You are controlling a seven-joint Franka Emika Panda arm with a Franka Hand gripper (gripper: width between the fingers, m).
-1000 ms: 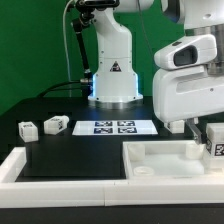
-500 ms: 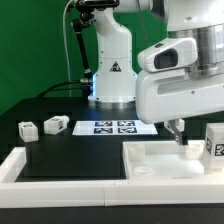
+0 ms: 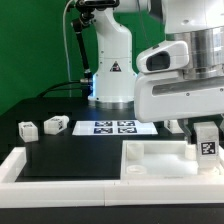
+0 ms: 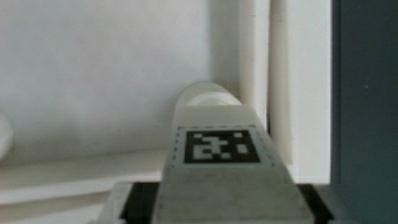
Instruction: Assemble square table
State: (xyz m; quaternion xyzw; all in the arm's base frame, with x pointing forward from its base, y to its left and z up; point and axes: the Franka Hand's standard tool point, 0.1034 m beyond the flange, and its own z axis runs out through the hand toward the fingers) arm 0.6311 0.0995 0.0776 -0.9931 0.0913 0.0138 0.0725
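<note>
Wrist view: a tagged leg (image 4: 217,150) is gripped between partly closed jaws; it should be kept upright and turned to screw it into the tabletop (image 3: 165,158) corner it stands in.

marker board (image 3: 112,127) — flat on the black table (image 3: 80,155), printed tags face up, toward the back | white bar (image 3: 12,166) — edges the table on the exterior view's left, another along the front | green backdrop (image 3: 35,50) behind
</note>
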